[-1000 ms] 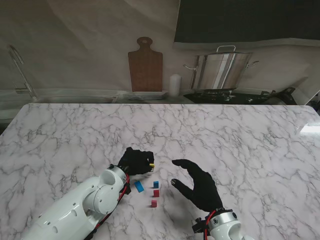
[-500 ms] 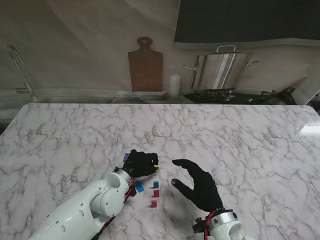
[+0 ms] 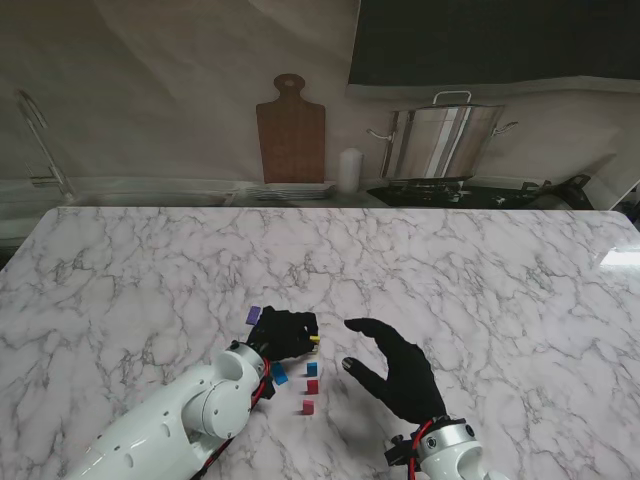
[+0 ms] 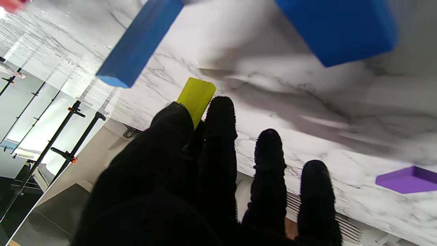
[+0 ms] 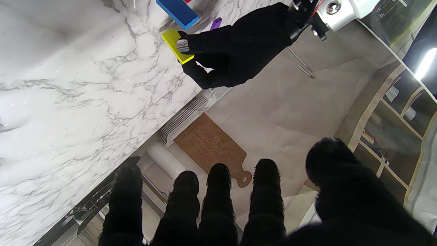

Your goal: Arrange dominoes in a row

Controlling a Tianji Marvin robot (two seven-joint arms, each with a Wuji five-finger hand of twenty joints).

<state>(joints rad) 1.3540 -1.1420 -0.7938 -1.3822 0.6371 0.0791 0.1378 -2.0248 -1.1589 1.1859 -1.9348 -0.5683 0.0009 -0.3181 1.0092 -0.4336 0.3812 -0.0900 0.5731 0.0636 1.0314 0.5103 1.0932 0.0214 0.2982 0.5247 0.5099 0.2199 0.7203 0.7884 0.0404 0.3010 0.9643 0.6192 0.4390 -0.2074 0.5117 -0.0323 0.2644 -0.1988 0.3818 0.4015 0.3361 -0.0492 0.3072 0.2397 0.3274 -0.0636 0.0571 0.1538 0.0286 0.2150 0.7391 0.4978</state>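
My left hand (image 3: 283, 333) in its black glove is shut on a yellow domino (image 3: 314, 340), pinched between thumb and forefinger; the yellow domino (image 4: 196, 98) pokes past the fingertips and shows as a yellow domino (image 5: 174, 44) in the right wrist view. Just nearer to me stand a blue domino (image 3: 312, 368), a red domino (image 3: 312, 386) and another red domino (image 3: 308, 406) in a short line. A second blue domino (image 3: 279, 375) lies by my left wrist. A purple domino (image 3: 253, 315) lies on the far left side of the hand. My right hand (image 3: 397, 366) hovers open to the right of the line.
At the far side of the marble table (image 3: 480, 270) stand a wooden cutting board (image 3: 291, 131), a white cylinder (image 3: 348, 170) and a steel pot (image 3: 441, 138). The counter with the stove (image 3: 460, 190) runs behind the table's far edge.
My left hand has shifted right with the yellow domino, toward the far end of the line, uncovering the purple domino. The right hand has stayed put.
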